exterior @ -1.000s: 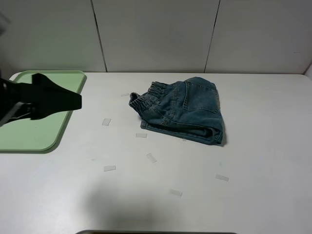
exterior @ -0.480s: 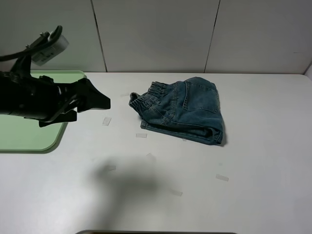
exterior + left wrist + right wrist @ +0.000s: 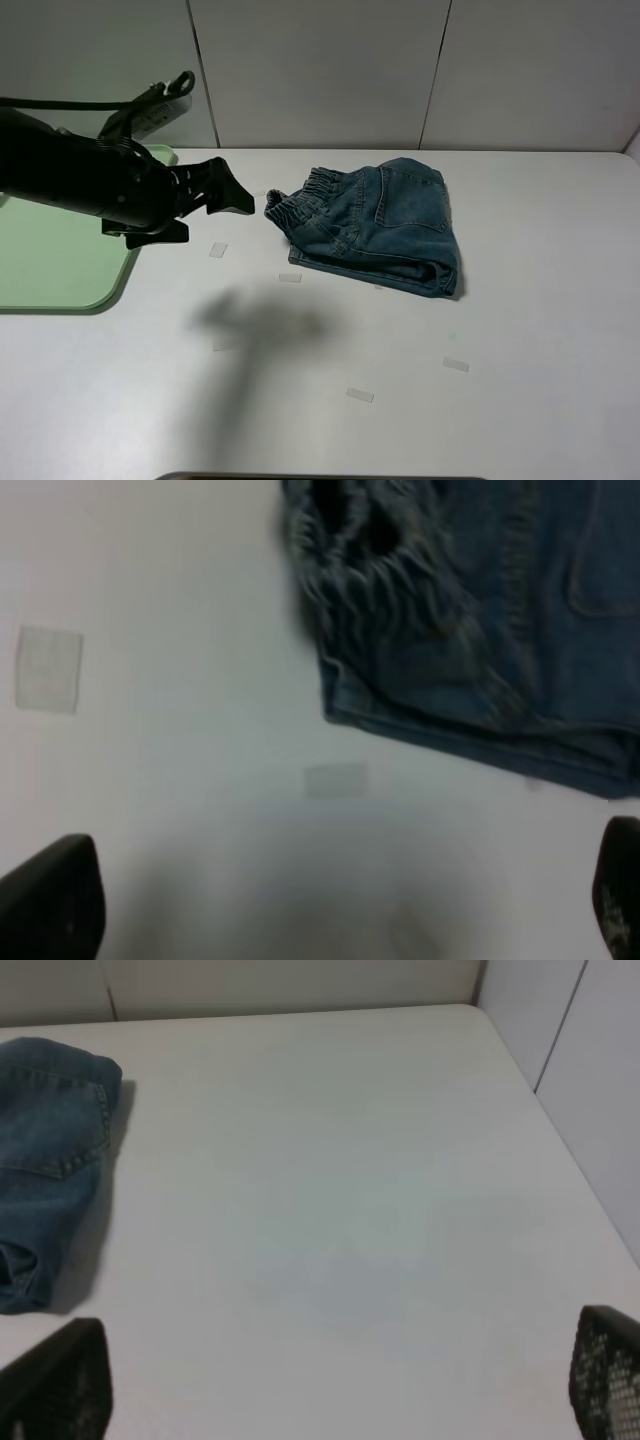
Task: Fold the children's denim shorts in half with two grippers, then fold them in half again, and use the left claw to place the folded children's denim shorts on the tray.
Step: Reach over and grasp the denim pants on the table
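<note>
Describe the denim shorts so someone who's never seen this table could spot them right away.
On the wide white table, look right of the pale green plastic tray, near the back wall. The folded blue-green denim shorts lie there, gathered waistband toward the tray. They are the only cloth; around them lie only small clear tape pieces.

A white table (image 3: 520, 300) fills the view. 5 small clear tape strips lie on it: at 9 o'clock (image 3: 218, 250), near the centre (image 3: 290, 278), at 7 o'clock (image 3: 224, 346), at 6 o'clock (image 3: 360, 395) and at 5 o'clock (image 3: 456, 365). Grey wall panels (image 3: 320, 70) stand at 12 o'clock.
</note>
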Action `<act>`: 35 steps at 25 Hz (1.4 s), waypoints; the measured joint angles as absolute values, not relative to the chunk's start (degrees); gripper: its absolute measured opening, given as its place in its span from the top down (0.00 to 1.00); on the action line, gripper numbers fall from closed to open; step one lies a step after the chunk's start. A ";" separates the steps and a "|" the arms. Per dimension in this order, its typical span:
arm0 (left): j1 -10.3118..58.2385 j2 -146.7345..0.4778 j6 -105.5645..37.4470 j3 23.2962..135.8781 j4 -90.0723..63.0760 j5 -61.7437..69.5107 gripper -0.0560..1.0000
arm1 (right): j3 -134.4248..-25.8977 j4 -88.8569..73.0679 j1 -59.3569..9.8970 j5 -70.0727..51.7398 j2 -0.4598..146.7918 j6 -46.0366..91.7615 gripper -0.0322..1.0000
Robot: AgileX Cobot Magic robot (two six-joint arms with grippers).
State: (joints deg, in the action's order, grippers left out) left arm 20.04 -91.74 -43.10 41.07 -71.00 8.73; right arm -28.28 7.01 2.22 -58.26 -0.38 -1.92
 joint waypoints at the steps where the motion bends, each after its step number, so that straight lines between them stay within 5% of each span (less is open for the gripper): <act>1: 20.04 -93.36 -43.10 41.99 -71.15 8.47 0.02 | -28.28 7.01 2.22 -58.26 -0.38 -1.92 0.30; 35: 28.04 -123.83 -43.11 68.95 -73.58 7.94 0.02 | -28.28 7.06 2.22 -58.26 -0.38 -1.92 0.30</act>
